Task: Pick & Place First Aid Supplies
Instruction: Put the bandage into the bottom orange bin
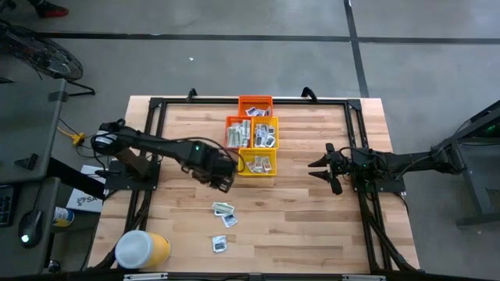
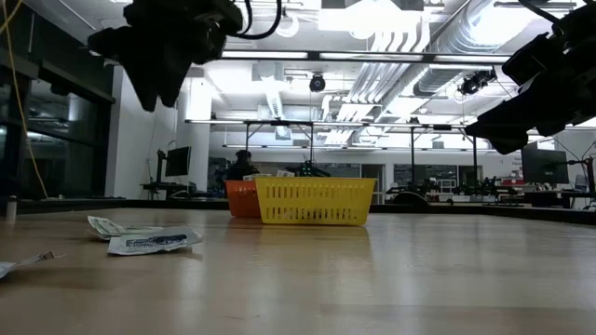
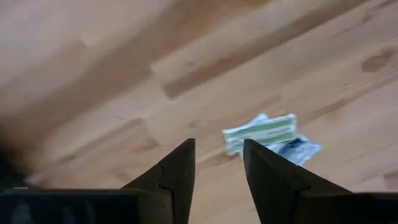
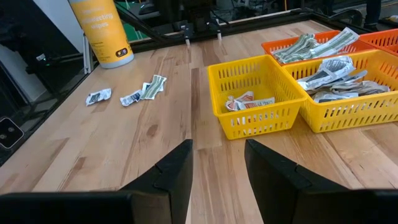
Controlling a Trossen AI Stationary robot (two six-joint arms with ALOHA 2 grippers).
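Left gripper [image 1: 221, 178], centre frame, hovers empty with its fingers parted, aimed at loose green-and-white and blue-marked flat packets [image 1: 224, 209] lying lower-centre on the wooden table [image 1: 312, 226]. Right gripper [image 1: 326, 168] waits parted, mid-right. Small yellow plastic baskets [image 1: 258, 163] hold sorted packets.

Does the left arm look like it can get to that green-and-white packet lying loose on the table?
Probably yes. The left gripper hangs open above the bare wood, close to the green-and-white packet, with nothing between them. The baskets lie on its other side, away from that path.
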